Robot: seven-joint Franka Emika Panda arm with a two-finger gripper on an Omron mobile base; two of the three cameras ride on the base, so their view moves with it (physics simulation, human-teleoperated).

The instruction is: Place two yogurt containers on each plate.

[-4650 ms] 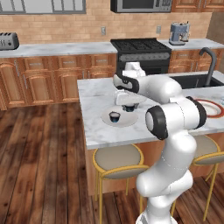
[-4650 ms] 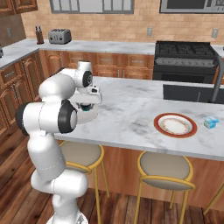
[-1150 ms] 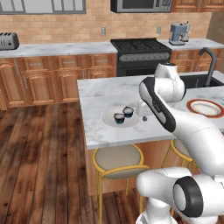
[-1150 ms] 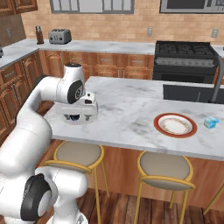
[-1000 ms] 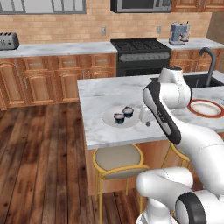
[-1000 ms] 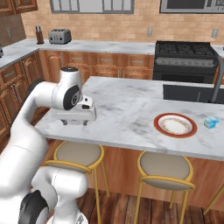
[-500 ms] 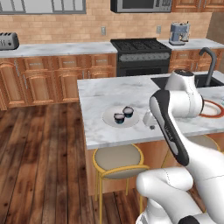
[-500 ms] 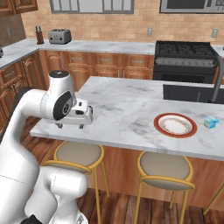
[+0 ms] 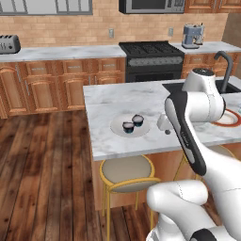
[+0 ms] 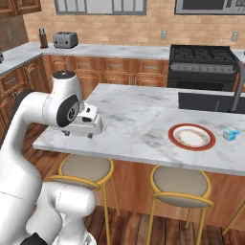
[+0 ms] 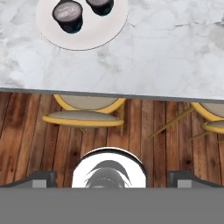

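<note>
Two dark yogurt cups (image 9: 132, 123) sit side by side on the pale plate (image 9: 118, 128), near the front edge of the marble surface (image 9: 113, 99), toward its left end as seen from the left base view. In the hand view the same pair lies at the top edge, one cup (image 11: 68, 15) fully in sight, the other (image 11: 100, 6) cut off by the frame.

To the right of that plate, the arm folds back over the surface, its forearm slanting steeply up, with the hand (image 9: 163, 124) just beside the plate and holding nothing. From the right base view the hand (image 10: 91, 125) hovers close above the front edge of the surface, beside the big white elbow joint (the plate is hidden behind the arm there). Its fingers stand spread wide apart, the two tips (image 11: 41, 178) showing far out at either side of the hand view.

Farther right, the red-rimmed plate (image 10: 179, 130) lies bare on the surface, and a light blue boxy yogurt container (image 10: 231, 134) rests just beyond it, near the surface's right end.
</note>
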